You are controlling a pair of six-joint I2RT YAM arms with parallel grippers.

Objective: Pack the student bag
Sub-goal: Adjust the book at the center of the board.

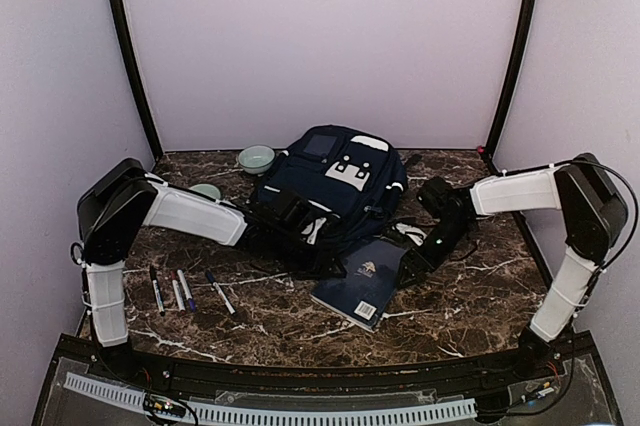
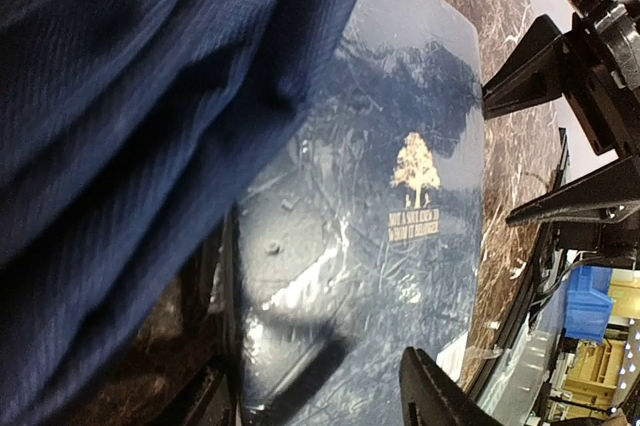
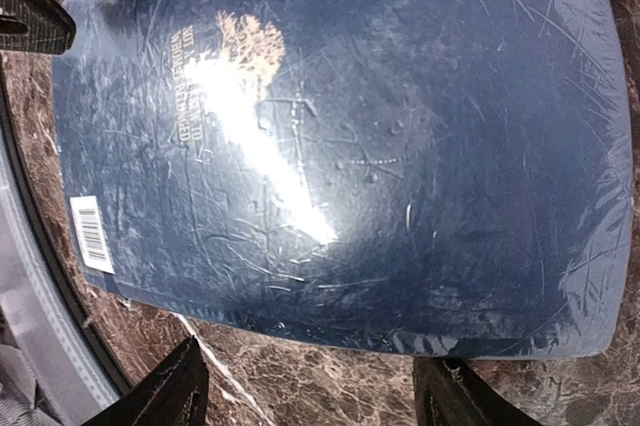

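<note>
Big navy-blue fabric backpack [image 1: 335, 181] sits back-centre on the brown marble table [image 1: 470, 311], soft and floppy so I'd pinch a fabric edge, glossy dark-blue hardcover book [image 1: 358, 284] at its front; my left gripper [image 2: 320, 391] and right gripper [image 3: 315, 391] both gape wide, holding nothing.

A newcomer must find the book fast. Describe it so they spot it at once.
Start at the large navy-blue fabric backpack in the middle of the dark marble table. In front of it, toward the right arm, a glossy dark blue book lies flat. Unlike the marker pens to the left, it bears a gold tree emblem and a white barcode sticker.
</note>
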